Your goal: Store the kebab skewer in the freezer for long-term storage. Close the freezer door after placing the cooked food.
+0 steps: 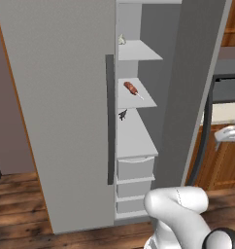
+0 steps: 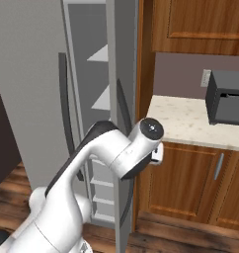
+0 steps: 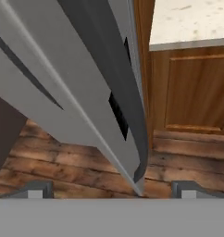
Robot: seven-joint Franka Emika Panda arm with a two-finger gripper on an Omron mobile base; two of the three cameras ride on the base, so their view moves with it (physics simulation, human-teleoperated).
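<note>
While tall grey freezer door [image 1: 197, 87] is standing open, reddish-brown kebab skewer [image 1: 132, 90] is lying on white shelf [image 1: 139, 97] inside light-grey freezer [image 1: 56, 112]; gripper [image 3: 111, 189] fingers spread, holding nothing, facing door edge.

Readable text: we find none | freezer door [image 3: 86, 92]: no label or brand | dispenser panel [image 3: 118, 115]: blank

The white arm [image 2: 92, 163] comes up from the base, bends at a dark elbow and reaches forward and right, ending in a round wrist cap. In the hand view the gripper [image 3: 111, 189] has both tips spread way apart with nothing between them.
</note>
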